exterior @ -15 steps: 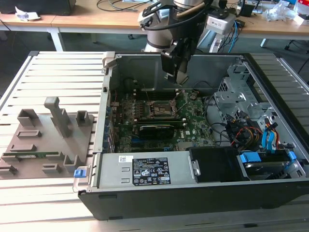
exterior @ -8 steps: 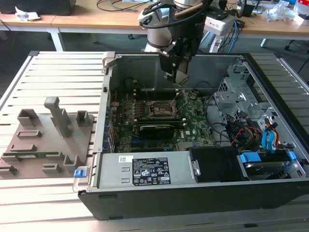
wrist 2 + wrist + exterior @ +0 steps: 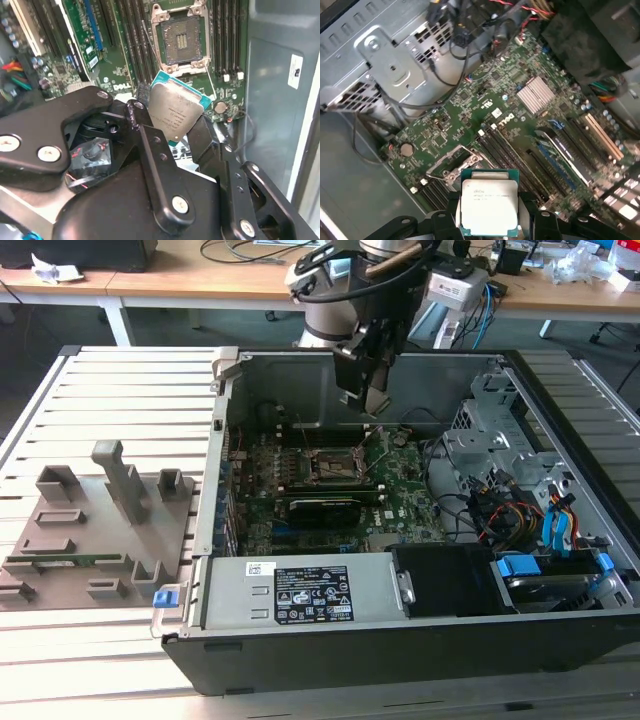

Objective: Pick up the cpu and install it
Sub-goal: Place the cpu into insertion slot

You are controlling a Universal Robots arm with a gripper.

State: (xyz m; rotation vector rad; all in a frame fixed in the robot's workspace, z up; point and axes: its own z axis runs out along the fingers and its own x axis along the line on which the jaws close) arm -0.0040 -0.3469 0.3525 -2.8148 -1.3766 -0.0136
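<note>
The cpu point(image 3: 175, 112) point(image 3: 488, 202) is a thin square chip with a silvery metal top and a teal rim, clamped by its edges between my gripper's black fingers point(image 3: 155, 150) in both wrist views. My gripper point(image 3: 372, 390) hangs inside the open computer case point(image 3: 560, 635), above the motherboard point(image 3: 400, 502) and a little behind the socket. The dark square socket point(image 3: 334, 466) point(image 3: 180, 39) lies open, its thin levers raised and its contact field bare. The socket's frame point(image 3: 456, 167) sits just beyond the held chip in the first wrist view.
A grey plastic tray point(image 3: 95, 530) with slots and posts stands on the slatted table at the exterior view's left. Inside the case are a drive cage point(image 3: 490, 440), bundled cables point(image 3: 505, 515) and a black power supply point(image 3: 445, 575). A desk with clutter runs behind.
</note>
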